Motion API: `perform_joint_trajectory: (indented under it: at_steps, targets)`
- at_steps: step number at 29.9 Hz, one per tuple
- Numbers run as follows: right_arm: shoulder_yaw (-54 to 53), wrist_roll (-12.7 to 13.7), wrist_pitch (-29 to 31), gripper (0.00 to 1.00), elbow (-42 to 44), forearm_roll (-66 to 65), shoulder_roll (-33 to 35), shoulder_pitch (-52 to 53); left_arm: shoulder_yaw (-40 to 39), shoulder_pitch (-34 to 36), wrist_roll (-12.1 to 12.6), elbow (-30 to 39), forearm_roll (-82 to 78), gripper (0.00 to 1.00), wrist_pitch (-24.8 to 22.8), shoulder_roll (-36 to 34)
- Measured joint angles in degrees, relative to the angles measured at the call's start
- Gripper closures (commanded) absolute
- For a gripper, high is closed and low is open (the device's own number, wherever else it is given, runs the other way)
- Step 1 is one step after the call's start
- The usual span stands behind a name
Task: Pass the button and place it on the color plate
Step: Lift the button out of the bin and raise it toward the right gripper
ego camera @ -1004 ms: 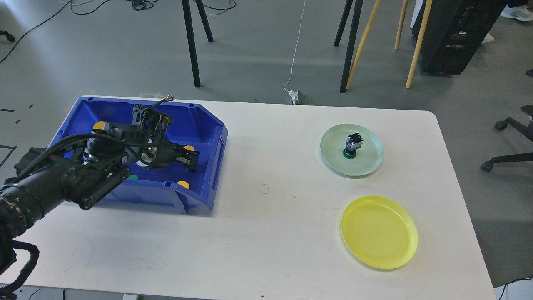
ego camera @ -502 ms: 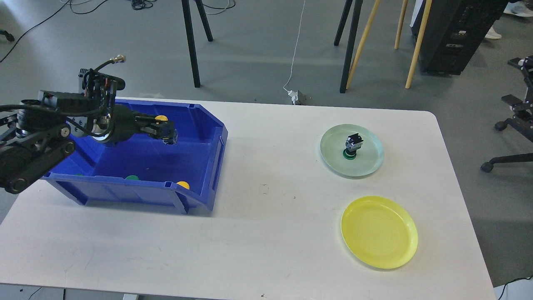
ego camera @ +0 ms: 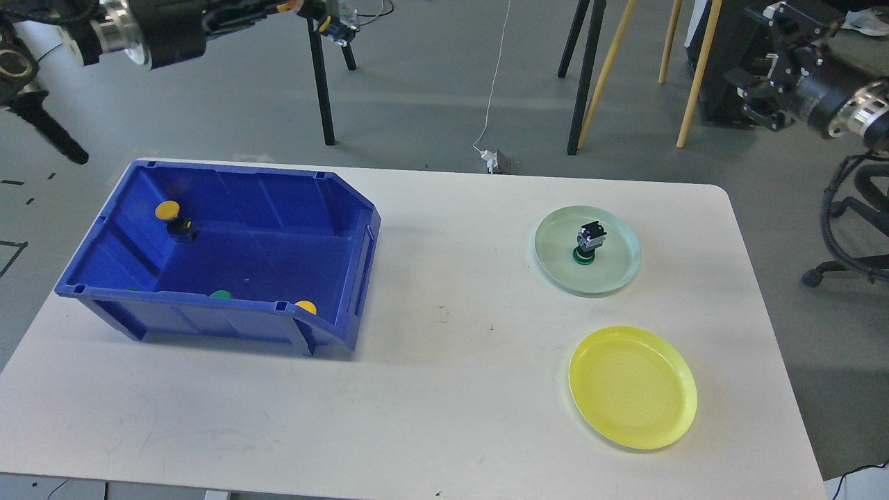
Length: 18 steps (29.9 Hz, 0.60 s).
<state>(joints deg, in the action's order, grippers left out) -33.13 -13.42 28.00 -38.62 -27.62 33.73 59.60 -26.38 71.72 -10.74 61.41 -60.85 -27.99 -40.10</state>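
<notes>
— Where is the button (ego camera: 332, 19)?

— High at the frame's top, pinched in the left gripper (ego camera: 325, 15): a yellow cap over a dark body with a grey, wired end.

— And the right gripper (ego camera: 758, 89)?

— Raised at the far right; its fingers are too dark to tell apart.

— The plates?

— The yellow plate (ego camera: 633, 387) lies bare; the green plate (ego camera: 587, 250) holds a green button (ego camera: 587, 244). More buttons sit in the blue bin (ego camera: 222, 257).

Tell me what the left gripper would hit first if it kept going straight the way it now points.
Probably nothing nearby: the left gripper, shut on a yellow button, points rightward, high above the table. Depth is unclear.
</notes>
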Motion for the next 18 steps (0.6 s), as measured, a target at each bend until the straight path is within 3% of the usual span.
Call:
perform_joint_trajectory:
  at_steps: [10,18]
  targets:
    - [-7.3,0.1,0.0,0.07,-4.9,0.0,-12.1,3.2,0.1,5.5,0.1,-13.1,9.8,0.72,0.0,15.4]
    - [-11.3,0.2,-0.2,0.07,-5.0,2.2,-17.3,3.7,-0.5,5.7,0.0,-14.5,11.7,0.72,0.0,18.8]
